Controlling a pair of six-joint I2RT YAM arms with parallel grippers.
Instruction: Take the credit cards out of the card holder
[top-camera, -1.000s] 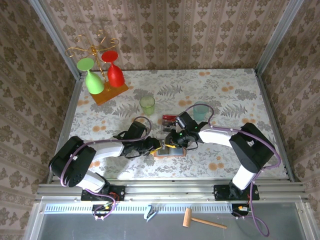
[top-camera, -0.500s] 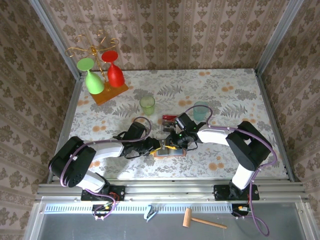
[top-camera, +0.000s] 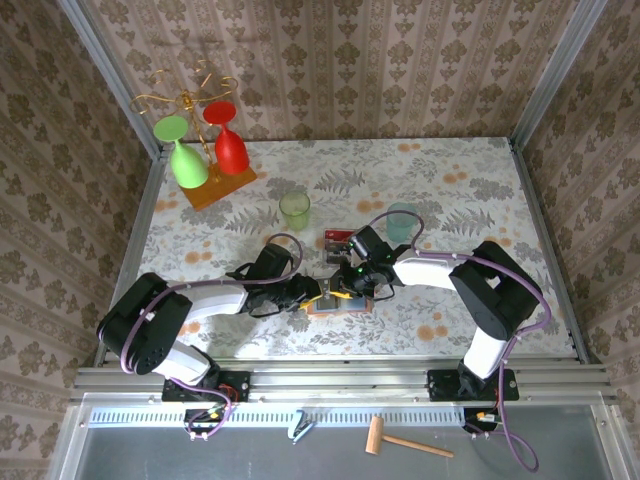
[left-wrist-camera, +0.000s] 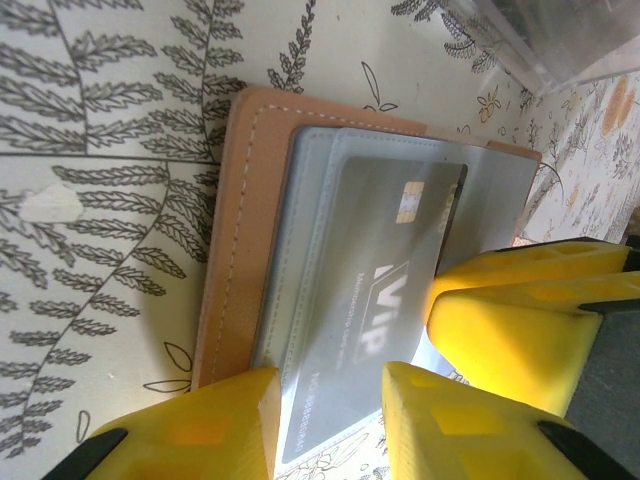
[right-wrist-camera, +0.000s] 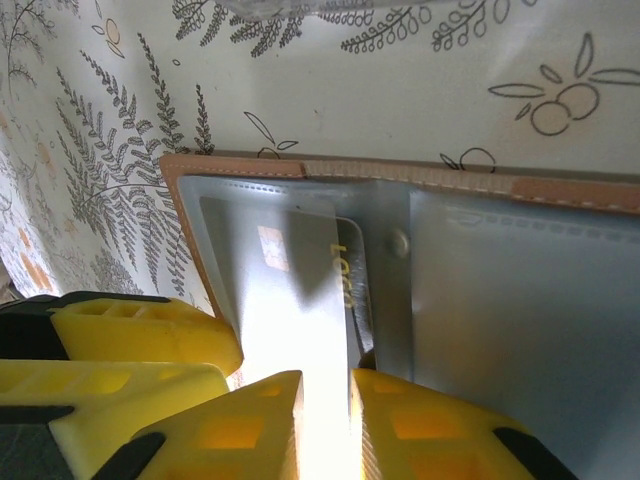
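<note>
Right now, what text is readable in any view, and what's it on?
"VIP": large pale letters on the grey card in the card holder, left wrist view.
"Logo", probably: gold letters on the glared card, right wrist view.
Small lines under "VIP" and at that card's lower end: too blurred to read.
Top view: nothing legible.

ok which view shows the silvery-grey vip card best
Left wrist: the silvery-grey rectangular card sits face-up in the salmon-pink wallet, chip and lettering legible. Right wrist shows a card washed by glare. Top external: too small to tell.
</note>
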